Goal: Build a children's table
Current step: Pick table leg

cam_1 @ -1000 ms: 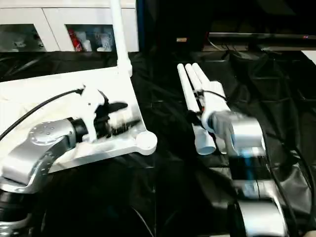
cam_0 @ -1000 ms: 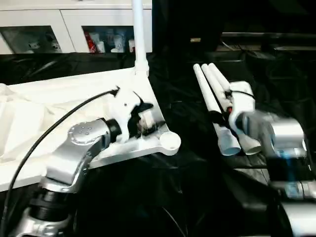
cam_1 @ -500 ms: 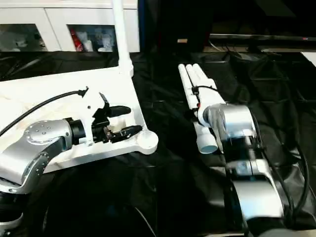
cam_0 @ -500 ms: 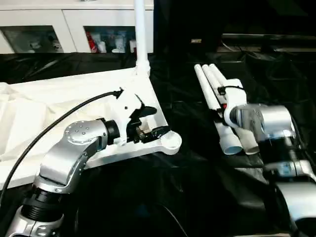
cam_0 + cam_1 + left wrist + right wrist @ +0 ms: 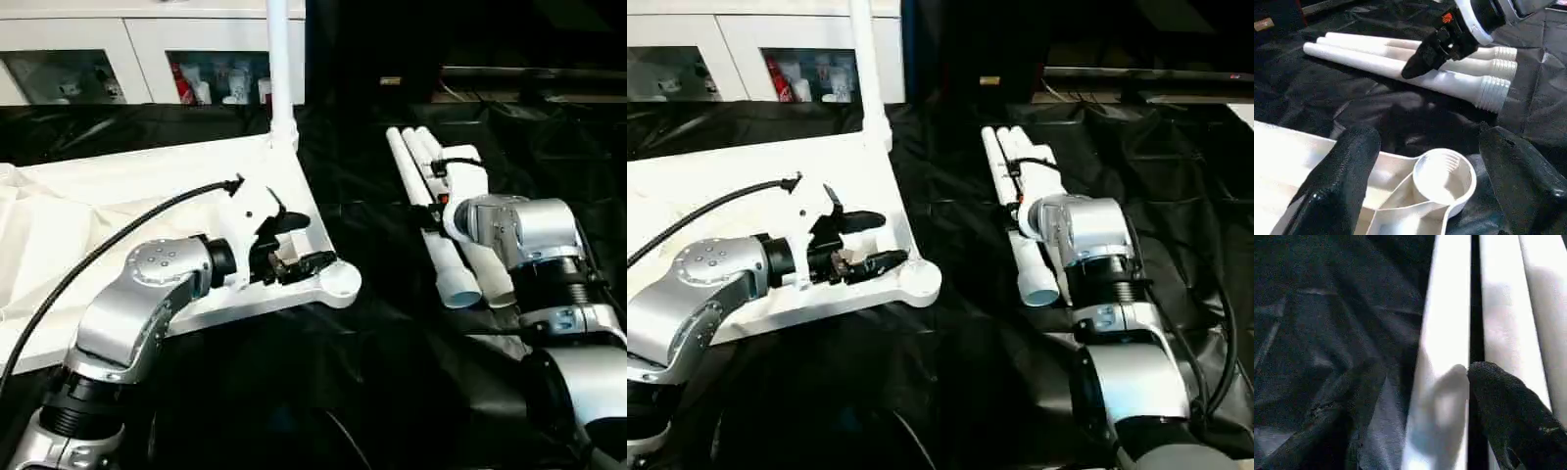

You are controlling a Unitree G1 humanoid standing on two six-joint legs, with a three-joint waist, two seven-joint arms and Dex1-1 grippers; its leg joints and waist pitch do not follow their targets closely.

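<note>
The white table top (image 5: pixel 147 186) lies underside up on black cloth. One white leg (image 5: pixel 278 59) stands upright in its far right corner socket. My left gripper (image 5: pixel 306 242) is open at the near right corner, its fingers (image 5: pixel 1337 181) on either side of the empty round socket (image 5: pixel 1444 176). Three loose white legs (image 5: pixel 431 196) lie side by side to the right. My right gripper (image 5: pixel 1420 63) is down on them and open. One of its fingers (image 5: pixel 1503 401) sits in the gap beside the leftmost loose leg (image 5: pixel 1447 333).
White cabinets (image 5: pixel 147 49) with glass doors stand along the back. Crinkled black cloth (image 5: pixel 372 372) covers the work surface. A black cable (image 5: pixel 118 245) arcs over the table top from my left arm. Crumpled white sheet (image 5: pixel 29 235) lies at the far left.
My right arm has shifted slightly and settled, its gripper still at the loose legs. My left gripper has shifted slightly toward the near corner socket and now holds still.
</note>
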